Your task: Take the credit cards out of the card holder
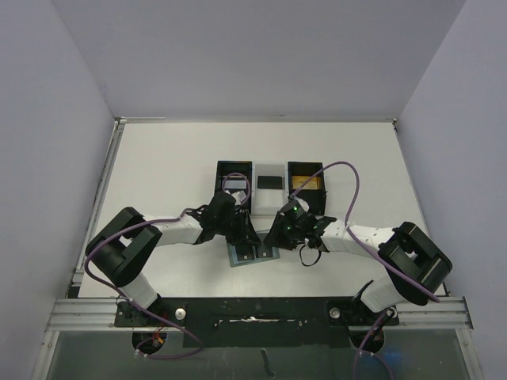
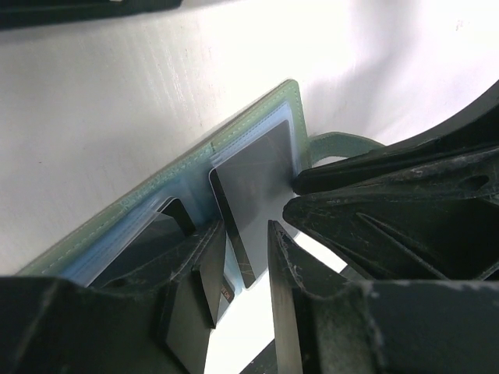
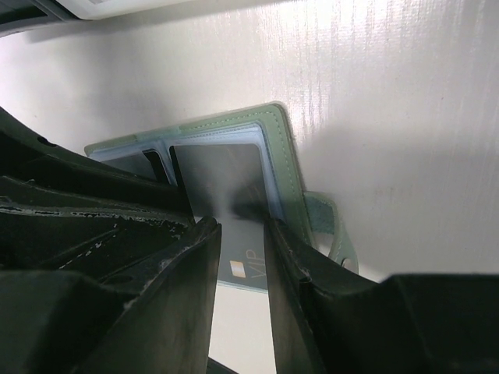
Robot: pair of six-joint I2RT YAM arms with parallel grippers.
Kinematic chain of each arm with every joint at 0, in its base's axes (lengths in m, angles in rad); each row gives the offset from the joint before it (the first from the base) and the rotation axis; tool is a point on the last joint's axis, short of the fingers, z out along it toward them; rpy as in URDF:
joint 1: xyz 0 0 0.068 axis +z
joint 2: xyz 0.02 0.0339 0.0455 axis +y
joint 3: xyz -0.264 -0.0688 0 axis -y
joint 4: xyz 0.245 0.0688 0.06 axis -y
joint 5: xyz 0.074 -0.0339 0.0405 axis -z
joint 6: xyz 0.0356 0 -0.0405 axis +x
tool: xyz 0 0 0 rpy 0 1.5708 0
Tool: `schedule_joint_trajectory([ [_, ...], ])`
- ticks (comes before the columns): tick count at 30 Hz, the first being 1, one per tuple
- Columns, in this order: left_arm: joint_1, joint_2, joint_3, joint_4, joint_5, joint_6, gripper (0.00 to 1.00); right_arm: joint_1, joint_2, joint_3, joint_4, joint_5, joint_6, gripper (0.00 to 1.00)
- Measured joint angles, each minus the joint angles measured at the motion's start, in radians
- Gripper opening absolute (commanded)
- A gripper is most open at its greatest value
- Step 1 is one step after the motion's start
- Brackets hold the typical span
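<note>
With the card holder (image 1: 247, 254) open on the table (image 1: 158, 182), a grey card (image 3: 222, 175) poking out of it, our left gripper (image 2: 245, 234) parted over the card and our right gripper (image 3: 240, 226) astride that card in a hold we cannot judge, we risk dragging the whole holder along if the card sticks.

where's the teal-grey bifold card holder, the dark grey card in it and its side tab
teal-grey bifold card holder (image 3: 279, 156): right wrist view, stitched right edge
dark grey rectangular card (image 3: 222, 175): right wrist view, upper face
small side tab (image 3: 329, 220): right wrist view, middle
</note>
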Motion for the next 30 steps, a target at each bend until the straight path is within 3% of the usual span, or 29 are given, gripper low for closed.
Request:
schedule_joint_trajectory([
  [10, 0.000, 0.002, 0.002, -0.021, -0.022, 0.006, 0.00, 0.000, -0.002, -0.003, 0.000, 0.001, 0.000, 0.31],
  [30, 0.016, -0.061, -0.020, -0.044, -0.009, 0.026, 0.00, 0.000, -0.002, -0.002, -0.003, 0.002, 0.003, 0.32],
])
